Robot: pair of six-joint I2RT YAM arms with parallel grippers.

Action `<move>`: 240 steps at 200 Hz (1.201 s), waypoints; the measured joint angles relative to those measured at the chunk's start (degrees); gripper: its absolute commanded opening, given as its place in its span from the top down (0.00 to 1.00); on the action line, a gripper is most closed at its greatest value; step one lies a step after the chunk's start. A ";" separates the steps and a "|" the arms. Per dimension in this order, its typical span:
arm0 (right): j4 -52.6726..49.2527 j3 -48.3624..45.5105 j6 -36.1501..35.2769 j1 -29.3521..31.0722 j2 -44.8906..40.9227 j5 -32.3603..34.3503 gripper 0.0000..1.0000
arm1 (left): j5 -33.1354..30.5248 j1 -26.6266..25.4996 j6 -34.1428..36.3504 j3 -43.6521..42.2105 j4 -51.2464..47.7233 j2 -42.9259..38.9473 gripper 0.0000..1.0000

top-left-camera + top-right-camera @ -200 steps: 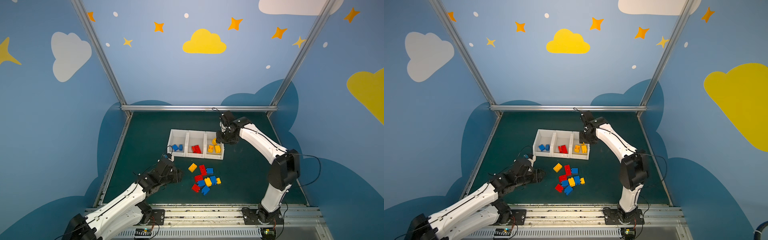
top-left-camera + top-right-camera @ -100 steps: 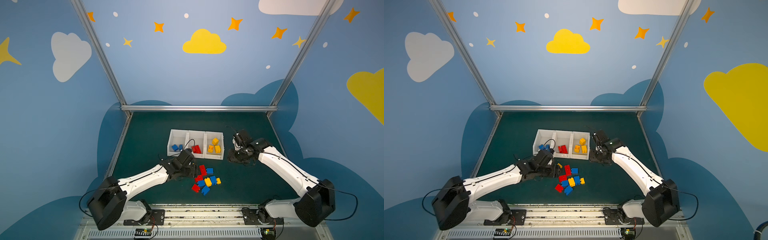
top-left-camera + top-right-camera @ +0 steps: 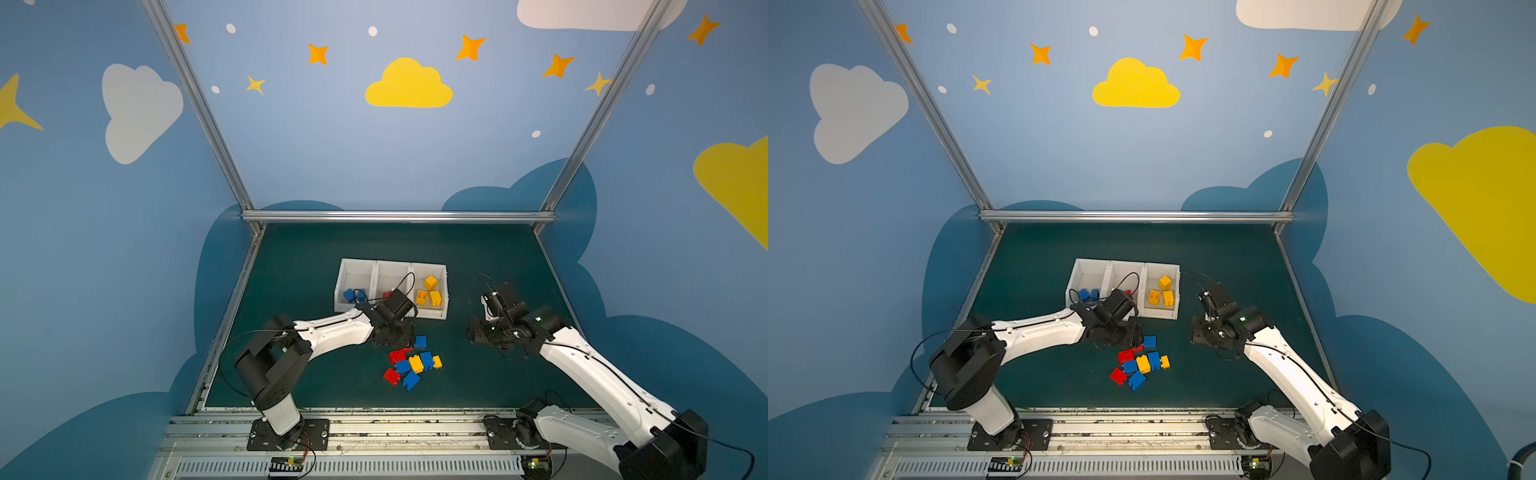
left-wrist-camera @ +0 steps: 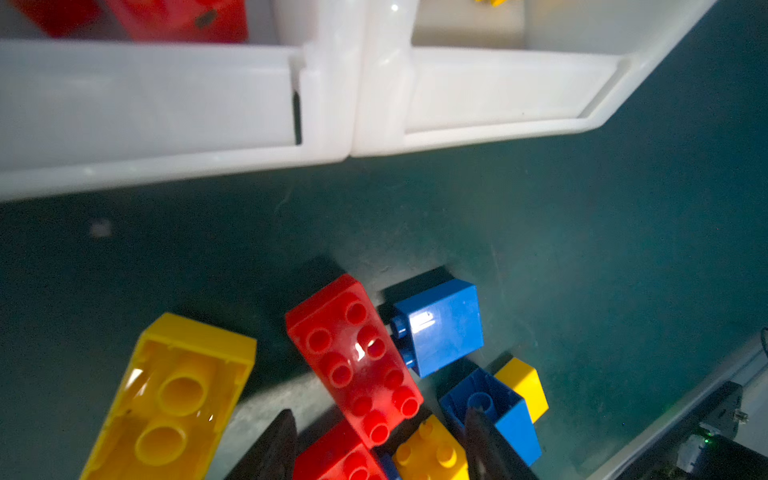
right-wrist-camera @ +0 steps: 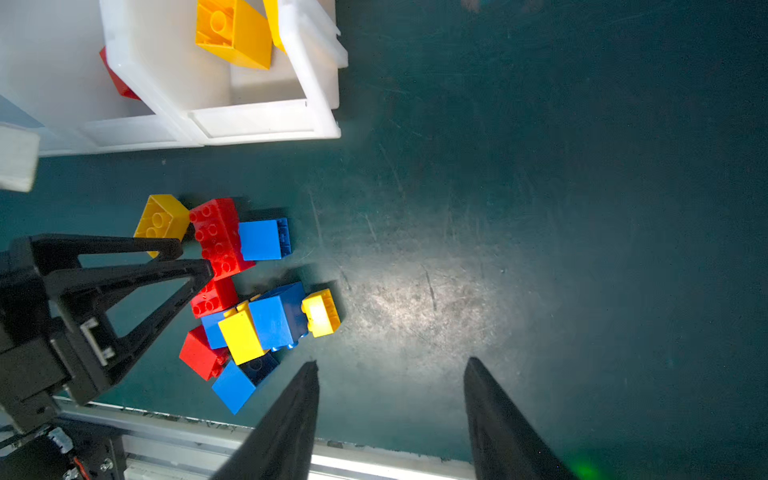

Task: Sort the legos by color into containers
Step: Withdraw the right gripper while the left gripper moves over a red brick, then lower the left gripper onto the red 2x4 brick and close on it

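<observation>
White plastic bins [image 3: 432, 314], three joined in a row, stand on the green mat [image 3: 478, 257]; I checked their contents in both top views and both wrist views.

Left bin [image 3: 357, 272]: two blue bricks [image 3: 354, 294] close together at its near end; the rest of its floor is bare.

Middle bin [image 3: 392, 274]: red bricks [image 4: 178, 18] at its near end; from above the left arm covers most of them, so I cannot count them.

Right bin [image 3: 440, 278]: three yellow bricks [image 3: 431, 283], one toward the middle and two side by side nearer the front wall; one lies hollow side up in the right wrist view.

As far as I can see, each bin holds one colour only.

Loose pile [image 3: 411, 361]: some ten red, yellow and blue bricks mixed on the mat, in front of the middle and right bins and clear of their walls.

Left gripper [image 4: 380, 436]: low over the end of the pile nearest the bins, fingers [image 4: 282, 440] spread; a long red brick [image 4: 353, 357] lies studs up on the mat between them; I cannot tell whether the tips touch it.

Right gripper [image 5: 390, 374]: fingers spread with only bare mat between them; it sits to the right of the pile, apart from the bins.
</observation>
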 measured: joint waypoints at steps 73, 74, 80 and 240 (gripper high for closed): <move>4.79 -8.39 1.66 -0.04 -13.46 3.32 0.43 | 0.15 -0.63 3.19 5.46 -4.81 5.79 0.36; 4.79 -8.41 1.68 -0.04 -13.55 3.37 0.43 | 0.13 -0.63 3.26 5.46 -4.87 5.79 0.36; 4.79 -8.52 1.77 -0.04 -14.14 3.63 0.43 | -0.04 -0.63 3.48 5.46 -5.14 5.79 0.36; 5.18 -10.58 4.79 -0.04 -17.18 4.09 0.44 | -6.27 -0.61 10.34 7.82 -12.50 7.87 0.43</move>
